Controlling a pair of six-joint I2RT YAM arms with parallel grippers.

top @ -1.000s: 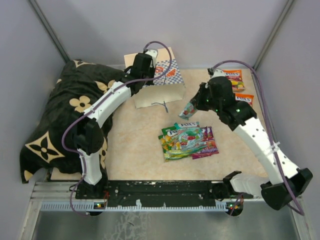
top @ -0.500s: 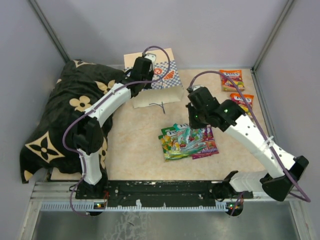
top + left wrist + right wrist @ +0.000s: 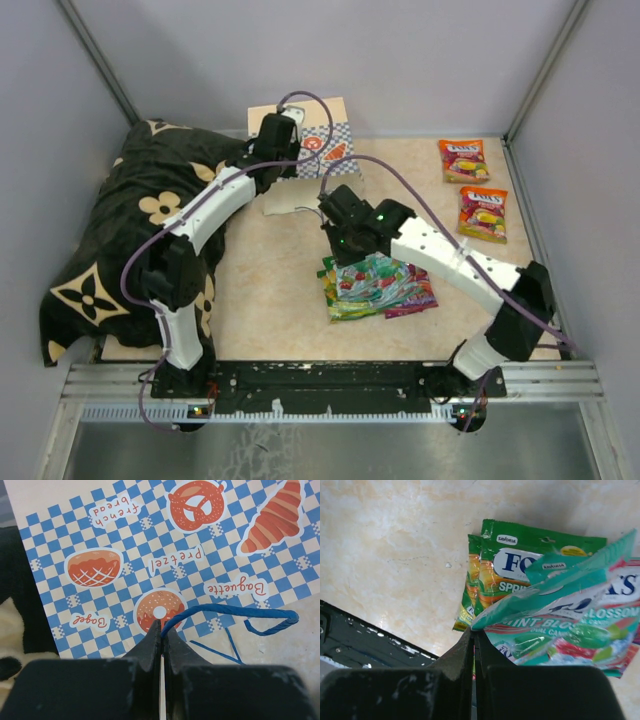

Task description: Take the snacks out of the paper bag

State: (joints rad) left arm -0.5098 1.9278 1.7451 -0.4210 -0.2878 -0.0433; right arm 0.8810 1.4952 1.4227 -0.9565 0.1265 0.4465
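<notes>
The paper bag [image 3: 338, 128], cream with a blue-white checked band and orange bread stickers, lies at the back of the table. My left gripper [image 3: 287, 143] is over it, shut on its thin blue cord handle [image 3: 235, 611], with the tips [image 3: 161, 628] pinching the cord above the bag [image 3: 165, 565]. My right gripper [image 3: 343, 255] is shut on the corner of a teal snack packet [image 3: 580, 597], which hangs just over a pile of snacks [image 3: 385, 290] in the middle of the table. Green packets [image 3: 520, 565] lie flat beneath it.
Two orange packets [image 3: 462, 160] [image 3: 483, 212] lie at the back right. A black flower-patterned cushion [image 3: 110, 240] fills the left side. The black base rail [image 3: 365, 640] runs along the near edge. Grey walls close in the back and both sides.
My right arm has swung from the back right to the left and toward the near side, carrying the teal packet over the pile. The left gripper has shifted slightly left, still on the bag's cord.
</notes>
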